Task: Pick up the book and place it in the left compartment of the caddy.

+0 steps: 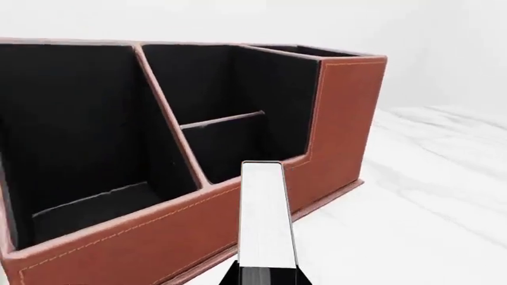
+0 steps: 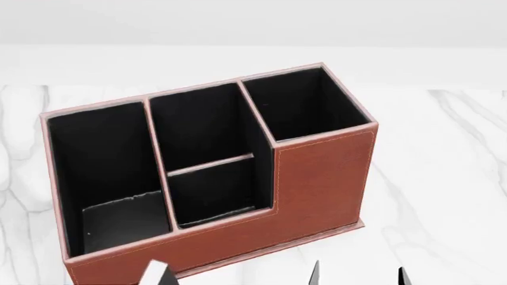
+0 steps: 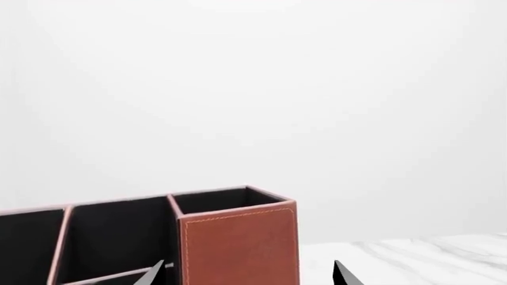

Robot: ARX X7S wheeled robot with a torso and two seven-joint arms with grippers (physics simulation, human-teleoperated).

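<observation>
Table surface, white marble with grey veining.
The caddy [image 2: 317,184] stands directly on the table [image 2: 443,178], base flat, reddish-brown walls, four black-lined bays open upward.

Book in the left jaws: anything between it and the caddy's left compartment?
Only the caddy's own low front rim, which the book must clear. The left compartment is open-topped; nothing else visible intervenes.

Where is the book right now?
The book is held edge-on in the left gripper, seen in the left wrist view just outside the caddy's front wall, in front of the crossbar bay and not yet in the left compartment.
</observation>
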